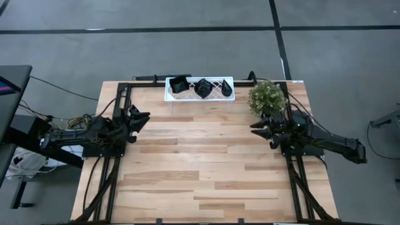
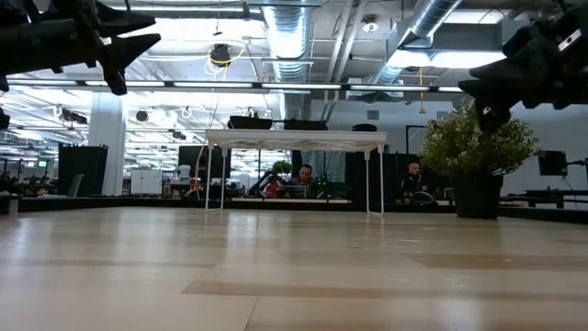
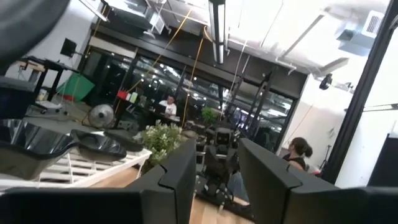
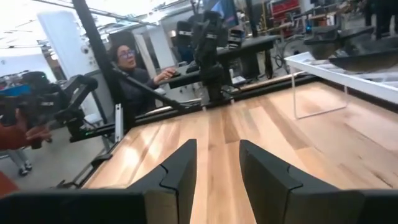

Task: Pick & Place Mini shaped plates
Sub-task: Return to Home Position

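Observation:
Three glossy black mini plates sit side by side on the white lattice tray (image 1: 172, 95) at the table's far edge: a squarish one (image 1: 179, 84), a middle one (image 1: 203, 87) and a pointed one (image 1: 225, 89). The low view shows them as dark shapes (image 2: 250, 122) on top of the tray (image 2: 296, 140). My left gripper (image 1: 144, 119) (image 3: 217, 180) hangs open above the table's left side, pointing right. My right gripper (image 1: 255, 129) (image 4: 217, 174) hangs open above the right side, pointing left. Both are well clear of the plates.
The tray stands on thin wire legs (image 2: 370, 179). A potted plant (image 1: 267, 97) (image 2: 478, 147) stands just right of the tray, close to my right arm. Bare wood (image 1: 200, 162) lies between the arms. People sit at desks beyond the table (image 4: 127, 68).

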Tool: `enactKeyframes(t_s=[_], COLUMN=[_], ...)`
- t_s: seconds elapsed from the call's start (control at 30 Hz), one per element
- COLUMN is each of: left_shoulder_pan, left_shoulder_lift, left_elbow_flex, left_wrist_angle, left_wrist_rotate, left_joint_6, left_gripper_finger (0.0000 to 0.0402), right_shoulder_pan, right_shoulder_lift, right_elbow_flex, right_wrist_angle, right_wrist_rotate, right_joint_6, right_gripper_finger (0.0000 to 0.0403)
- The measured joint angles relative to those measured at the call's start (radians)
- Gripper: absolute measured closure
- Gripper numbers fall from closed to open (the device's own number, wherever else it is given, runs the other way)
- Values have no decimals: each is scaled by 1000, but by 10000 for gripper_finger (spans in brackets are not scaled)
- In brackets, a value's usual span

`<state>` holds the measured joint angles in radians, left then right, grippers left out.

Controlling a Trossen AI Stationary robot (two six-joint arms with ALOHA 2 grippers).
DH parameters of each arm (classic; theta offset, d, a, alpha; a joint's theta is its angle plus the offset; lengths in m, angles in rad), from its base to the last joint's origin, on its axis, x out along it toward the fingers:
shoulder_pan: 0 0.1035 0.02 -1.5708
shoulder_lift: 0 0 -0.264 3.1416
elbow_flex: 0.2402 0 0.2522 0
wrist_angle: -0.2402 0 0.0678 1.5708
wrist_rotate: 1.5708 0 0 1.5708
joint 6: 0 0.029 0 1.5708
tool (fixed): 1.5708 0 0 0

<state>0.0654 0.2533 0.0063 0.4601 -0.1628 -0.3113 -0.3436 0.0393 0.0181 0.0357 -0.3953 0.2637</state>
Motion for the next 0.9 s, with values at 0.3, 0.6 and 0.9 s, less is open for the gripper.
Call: enactKeyframes(t_s=[0.3,0.6,0.9], left_shoulder_pan=[0,0,0], left_shoulder_lift=[71,103,103], left_elbow_flex=[0,0,0], left_wrist_angle=[-5,-1,9], left_wrist_rotate=[0,0,0], left_joint_6=[-15,-18,-18], left_gripper_finger=[279,279,279], right_shoulder_pan=[18,30,29], right_shoulder_lift=[5,5,5], right_elbow_flex=[0,0,0], right_wrist_angle=[-3,-4,-2], right_wrist_rotate=[26,26,26], right_joint_6=[-1,-1,-1], right_gripper_finger=[286,286,286])
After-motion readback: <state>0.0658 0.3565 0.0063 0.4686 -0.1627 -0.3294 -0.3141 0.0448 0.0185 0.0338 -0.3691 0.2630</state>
